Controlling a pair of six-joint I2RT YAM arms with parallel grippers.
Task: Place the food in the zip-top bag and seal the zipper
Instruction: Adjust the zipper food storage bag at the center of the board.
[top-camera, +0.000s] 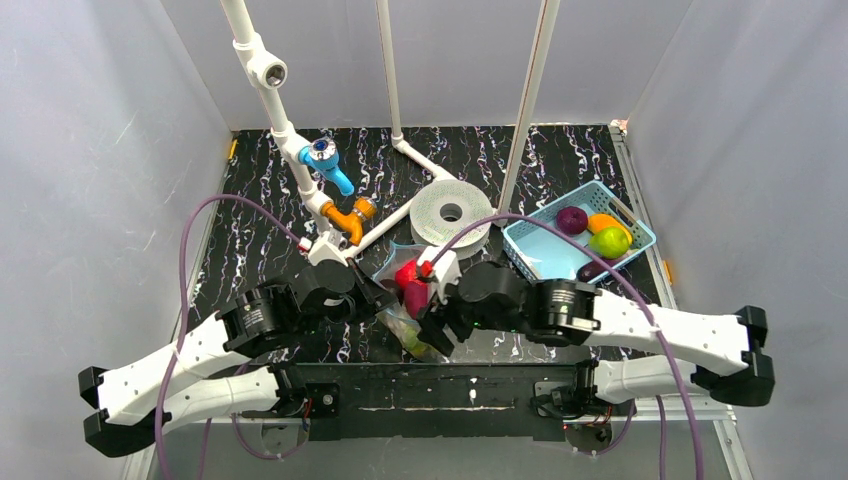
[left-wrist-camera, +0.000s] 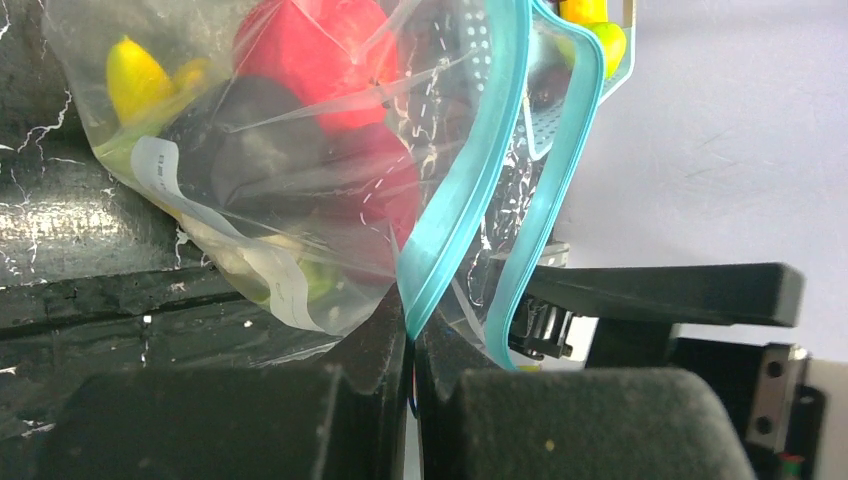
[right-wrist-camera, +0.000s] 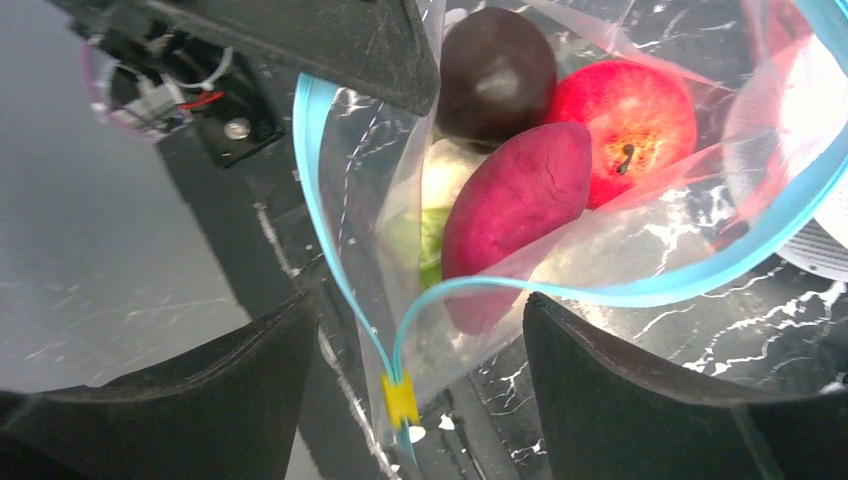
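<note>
Your left pincer (left-wrist-camera: 412, 345) is clamped tight on the zipper (left-wrist-camera: 470, 200), with one teal lip pinched right at the fingertips. The second lip runs just to the right of them, apart from the first, so the mouth gapes. The zip-top bag (left-wrist-camera: 300, 230) hangs down from that pinch.

Your right pincer (right-wrist-camera: 415, 310) stands apart and grips nothing. The zipper's end, with its yellow tab (right-wrist-camera: 400, 398), sits in the gap between the two fingers and touches neither, as far as shows.

Inside the bag, just past the right fingertips, is the food: a red apple (right-wrist-camera: 630, 125), a magenta piece (right-wrist-camera: 520, 195), a dark purple fruit (right-wrist-camera: 495, 70) and something pale green under them. There's a yellow piece (left-wrist-camera: 135, 80) in the corner far from the left pinch.

Off beyond your right pincer's arm, the blue basket (top-camera: 535, 255) holds purple, orange and green fruits (top-camera: 610, 242).
</note>
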